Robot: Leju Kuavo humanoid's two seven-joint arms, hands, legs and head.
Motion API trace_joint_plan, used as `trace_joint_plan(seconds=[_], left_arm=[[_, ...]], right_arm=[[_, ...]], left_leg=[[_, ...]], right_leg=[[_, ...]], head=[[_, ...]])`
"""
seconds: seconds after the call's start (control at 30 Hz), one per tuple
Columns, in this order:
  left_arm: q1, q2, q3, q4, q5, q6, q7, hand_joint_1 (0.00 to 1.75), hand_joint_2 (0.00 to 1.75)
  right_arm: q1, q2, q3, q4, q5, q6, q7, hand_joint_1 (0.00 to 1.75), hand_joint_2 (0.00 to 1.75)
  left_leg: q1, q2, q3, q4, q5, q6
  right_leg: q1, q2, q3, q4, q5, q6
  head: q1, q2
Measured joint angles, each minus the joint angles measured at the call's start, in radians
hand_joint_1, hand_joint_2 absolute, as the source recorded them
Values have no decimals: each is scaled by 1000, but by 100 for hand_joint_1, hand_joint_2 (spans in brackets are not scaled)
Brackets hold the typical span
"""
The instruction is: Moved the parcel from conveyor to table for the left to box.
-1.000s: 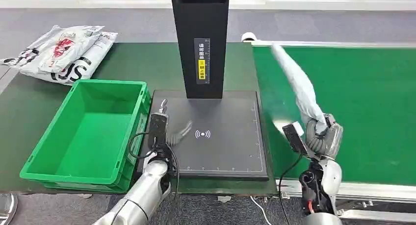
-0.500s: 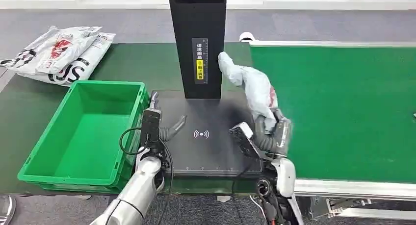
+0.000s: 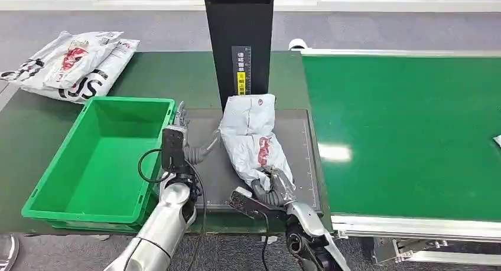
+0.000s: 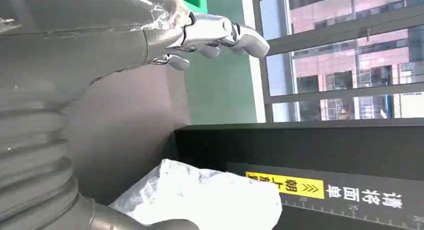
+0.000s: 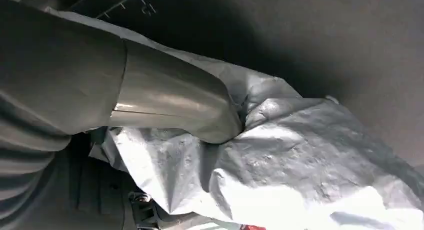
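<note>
head view, one parcel [image 3: 253,135] gripped by right hand [image 3: 273,187], left hand [image 3: 188,146] fingers apart, one green bin [image 3: 59,191]

- left arm [image 3: 159,232]: silver metal tube, black cable looped beside the wrist
- black camera block mounted above left wrist
- left hand [image 3: 192,147]: grey, shiny silver fingers [image 4: 220,32], clear wrap at base
- right hand [image 3: 273,188]: grey ribbed cover, thick smooth grey thumb [image 5: 170,102]
- right arm [image 3: 310,232]: silver shell, black joint, black cable
</note>
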Motion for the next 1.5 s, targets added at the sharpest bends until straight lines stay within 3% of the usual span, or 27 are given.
trace_joint_plan(seconds=[0.07,0.1,0.3,0.47,0.67,0.83,1.07,1.47,1.5], left_arm=[[0,0,0,-5,0,0,0,0,175],[0,0,0,-6,0,0,0,0,175],[0,0,0,-13,8,1,-10,0,175],[21,5,0,-58,3,25,-29,0,175],[30,9,-13,-56,-186,-11,77,0,175],[-28,9,-83,116,-398,-81,162,0,175],[-94,8,-218,309,-604,-237,224,0,175],[-135,6,-301,400,-666,-277,274,0,175],[-142,6,-312,407,-699,-298,305,9,175]], right_arm=[[-6,-5,11,8,-1,1,0,169,175],[-8,-8,15,10,-3,2,0,2,175],[-18,-19,33,17,-35,-5,-13,0,175],[12,-36,25,-34,-163,-116,-108,0,175],[50,-39,-74,-219,-438,-203,-294,0,175],[56,-29,-132,-292,-670,-185,-413,0,175],[46,-9,-187,-340,-827,-104,-434,0,175],[43,1,-219,-353,-853,-84,-443,0,175],[43,2,-222,-353,-855,-86,-450,0,175]], left_leg=[[0,0,1,0,0,0],[0,0,1,0,0,0],[0,1,2,0,0,0],[0,1,2,0,0,0],[0,0,1,0,0,0],[-2,1,1,0,0,0],[-1,1,1,0,0,0],[-1,1,2,0,-1,1],[-1,0,2,0,0,1]], right_leg=[[0,0,0,0,0,0],[0,0,1,0,0,0],[1,1,1,0,0,0],[0,1,1,0,0,0],[0,0,0,0,0,0],[-2,1,0,0,0,0],[-2,1,0,0,0,0],[-2,1,1,0,0,0],[-2,0,2,0,0,0]], head=[[0,0],[0,0],[0,0],[0,0],[0,0],[0,0],[0,0],[0,0],[0,0]])
